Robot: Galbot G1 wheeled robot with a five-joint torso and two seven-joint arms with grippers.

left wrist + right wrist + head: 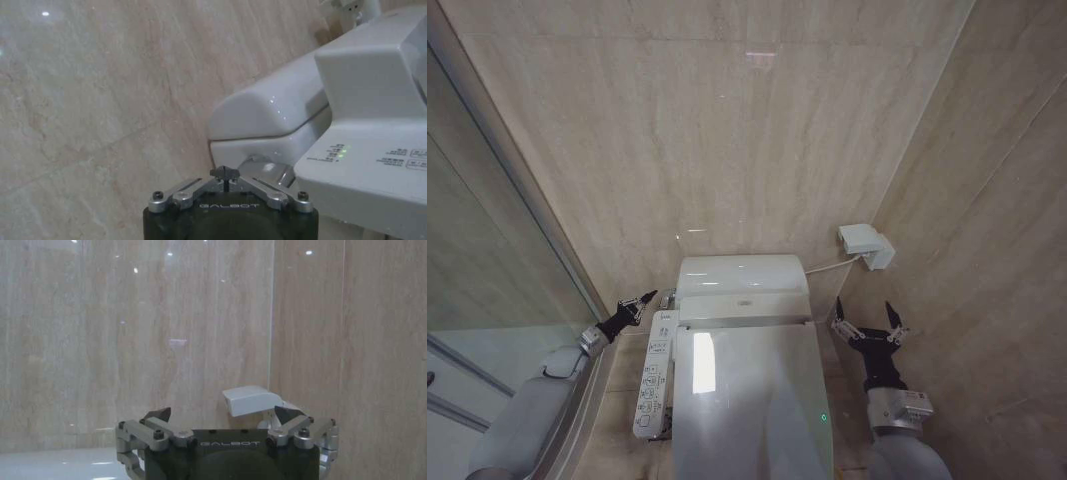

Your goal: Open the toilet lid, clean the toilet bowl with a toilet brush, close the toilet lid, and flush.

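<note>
Dim warm light, glare on toilet lid (702, 362)

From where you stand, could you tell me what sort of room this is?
Most likely a bathroom: a toilet with its toilet lid shut, a button panel beside it, stone-look tiled walls and a glass partition.

The toilet lid (752, 400) is a large, glossy white oval, closed flat over the bowl (light glints on its smooth top). It lies just in front of the white tank housing (742, 285), with the long white button panel (655, 375) along its left edge.
</note>
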